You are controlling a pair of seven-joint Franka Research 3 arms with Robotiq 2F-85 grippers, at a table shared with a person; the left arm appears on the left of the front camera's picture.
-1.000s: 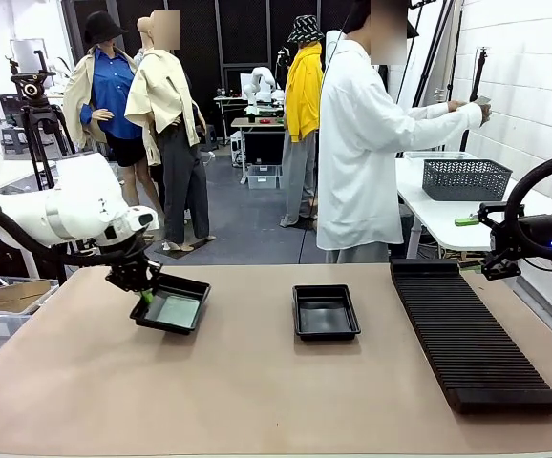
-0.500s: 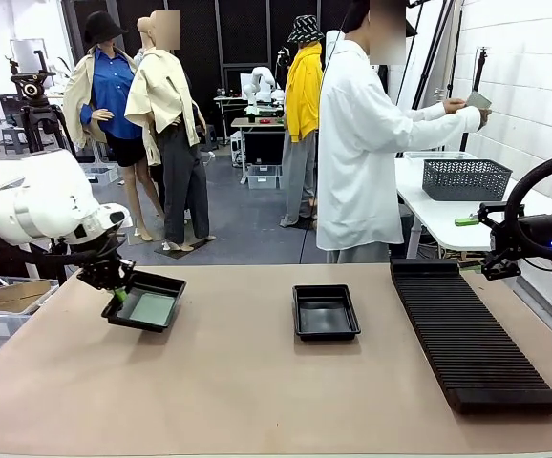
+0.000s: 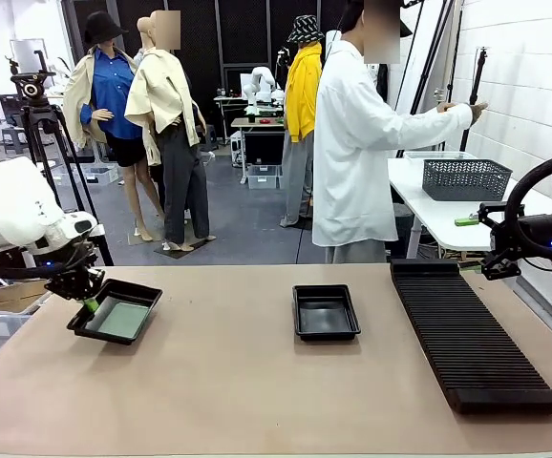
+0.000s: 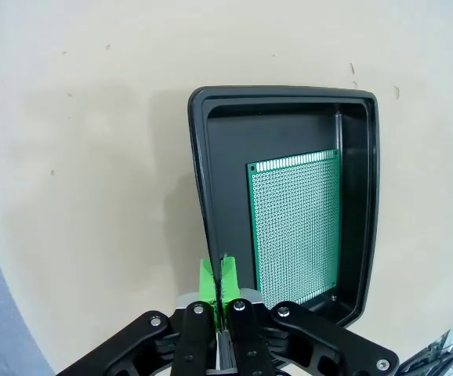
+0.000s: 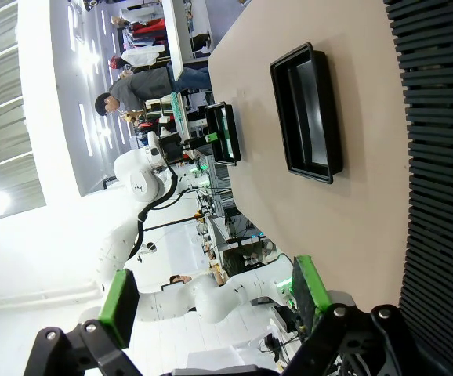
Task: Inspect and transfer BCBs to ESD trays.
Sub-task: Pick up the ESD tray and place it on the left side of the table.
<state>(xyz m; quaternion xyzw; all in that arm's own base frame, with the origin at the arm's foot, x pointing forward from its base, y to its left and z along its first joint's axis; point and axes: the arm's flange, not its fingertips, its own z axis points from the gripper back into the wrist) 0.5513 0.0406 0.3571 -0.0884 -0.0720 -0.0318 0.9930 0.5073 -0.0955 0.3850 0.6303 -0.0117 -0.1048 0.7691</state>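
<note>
**One board loaded, one tray to go.** The left gripper [image 3: 89, 303] [image 4: 215, 276], its jaws pressed together on the thin rim of a black tray [image 3: 148, 295] [image 4: 197, 157], holds that tray at the end of the worktop [image 3: 257, 401] farthest from the rack [image 3: 467, 334]. A green board [image 3: 123, 320] [image 4: 295, 227] lies flat on the tray's floor with its perforated face up, pushed toward the wall opposite the pinched rim. The tray looks tilted from the front. It may be riding just clear of the worktop, though the angle does not settle it.

Between the held tray and the rack, and nearer the rack, a second tray [image 3: 301, 311] [image 5: 283, 117] rests on the worktop with a bare floor. The rack is black ribs from end to end. Just beside its far end, the right gripper [image 3: 493, 265] [image 5: 211, 298] hangs with its jaws spread wide and nothing between them.

Beyond the rack, a person [image 3: 352, 162] in a white coat faces a side table [image 3: 429, 215] that carries a grey basket [image 3: 467, 178], with arms raised toward the wall.

On this evidence the job stands at about half. One board is in its tray and that tray is in the left arm's grip. The second tray has yet to receive a board, and the right arm is free for the next one.
</note>
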